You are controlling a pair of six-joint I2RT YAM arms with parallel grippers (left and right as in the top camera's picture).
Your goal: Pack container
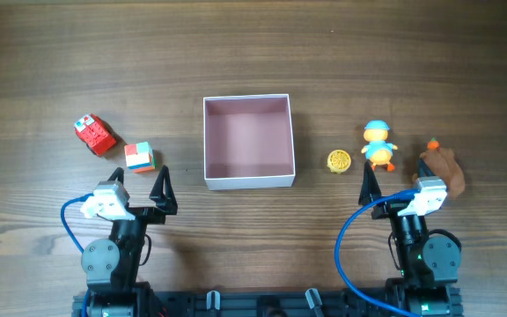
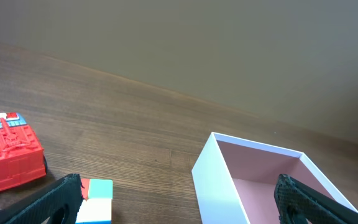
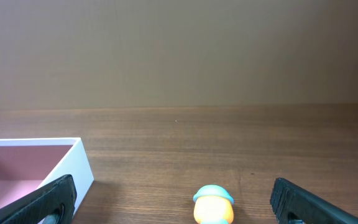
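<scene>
Container [image 1: 248, 181] is set mid-table [image 1: 253, 53], just ahead of and between two grippers. The left gripper [image 1: 140, 174] and right gripper [image 1: 394, 176] are both spread wide, with nothing held. Five small toys are counted: a red truck [image 1: 94, 134] and a coloured cube [image 1: 139, 157] at the left; a yellow disc [image 1: 339, 161], a duck figure [image 1: 378, 145] and a brown toy [image 1: 441, 165] at the right. Bare wood is left along each of its thin white walls. Its inside is dusty pink, its shape square and shallow.
</scene>
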